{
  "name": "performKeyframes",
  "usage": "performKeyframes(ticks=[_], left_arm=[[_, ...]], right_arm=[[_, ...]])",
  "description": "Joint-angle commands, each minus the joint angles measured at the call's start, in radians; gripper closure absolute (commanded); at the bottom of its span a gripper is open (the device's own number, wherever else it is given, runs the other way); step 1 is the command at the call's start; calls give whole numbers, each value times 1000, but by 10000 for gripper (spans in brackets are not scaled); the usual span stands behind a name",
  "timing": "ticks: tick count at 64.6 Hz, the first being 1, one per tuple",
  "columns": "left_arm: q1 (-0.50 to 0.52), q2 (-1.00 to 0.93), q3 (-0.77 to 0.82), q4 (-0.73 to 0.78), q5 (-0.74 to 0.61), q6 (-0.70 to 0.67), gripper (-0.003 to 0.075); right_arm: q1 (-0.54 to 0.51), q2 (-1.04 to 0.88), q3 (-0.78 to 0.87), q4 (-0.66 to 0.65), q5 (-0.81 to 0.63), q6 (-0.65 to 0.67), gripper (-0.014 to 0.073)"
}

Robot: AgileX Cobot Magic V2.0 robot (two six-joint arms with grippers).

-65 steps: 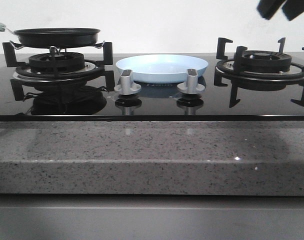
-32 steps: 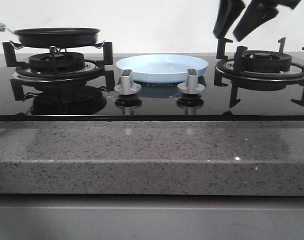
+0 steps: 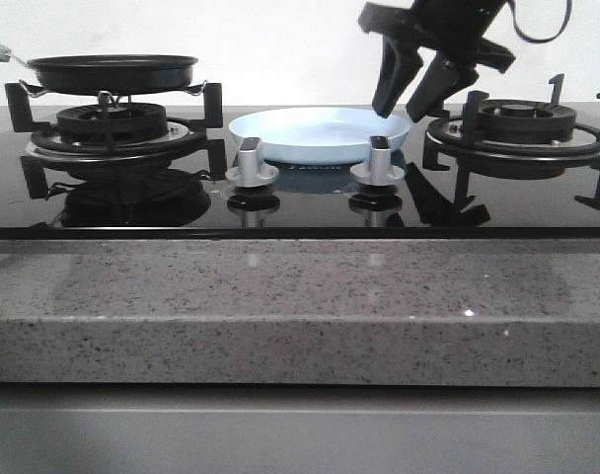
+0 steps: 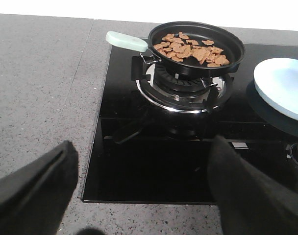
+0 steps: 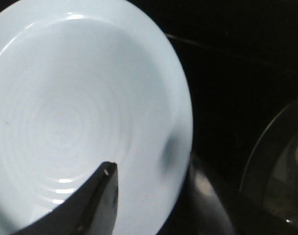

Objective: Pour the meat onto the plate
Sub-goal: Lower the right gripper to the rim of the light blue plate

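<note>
The meat (image 4: 190, 49) is a loose pile of reddish-brown pieces in the black frying pan (image 4: 195, 46), which stands on the left burner and has a pale green handle (image 4: 127, 41). The pan also shows in the front view (image 3: 112, 71). The pale blue plate (image 3: 320, 133) lies empty on the hob between the burners. My right gripper (image 3: 399, 114) is open and empty, its fingers astride the plate's right rim (image 5: 181, 122); one fingertip (image 5: 107, 176) is over the plate. My left gripper (image 4: 144, 145) is open and empty, above the hob's near left corner, well short of the pan.
Two silver knobs (image 3: 252, 163) (image 3: 377, 163) stand in front of the plate. The right burner (image 3: 517, 123) with black pan supports is just right of my right gripper. A speckled grey counter (image 3: 280, 296) runs along the front and left (image 4: 36, 88) of the black glass hob.
My right gripper has come down and to the left, from the upper right corner to the plate's right rim. The pan and the plate have not moved.
</note>
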Motion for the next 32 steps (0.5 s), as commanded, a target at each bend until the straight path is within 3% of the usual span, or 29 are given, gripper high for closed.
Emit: performKeyframes(ticks=[1, 14, 25, 32], left_arm=[[-9, 8, -26, -4, -72, 0, 176], [-9, 8, -26, -4, -72, 0, 176], [-9, 8, -26, -4, -72, 0, 176], [-9, 8, -26, -4, -72, 0, 176]], right_arm=[[-2, -46, -44, 20, -35, -17, 232], [-2, -27, -44, 19, -40, -17, 239], [-2, -24, -44, 19, -28, -17, 419], [-2, -17, -44, 19, -9, -17, 452]])
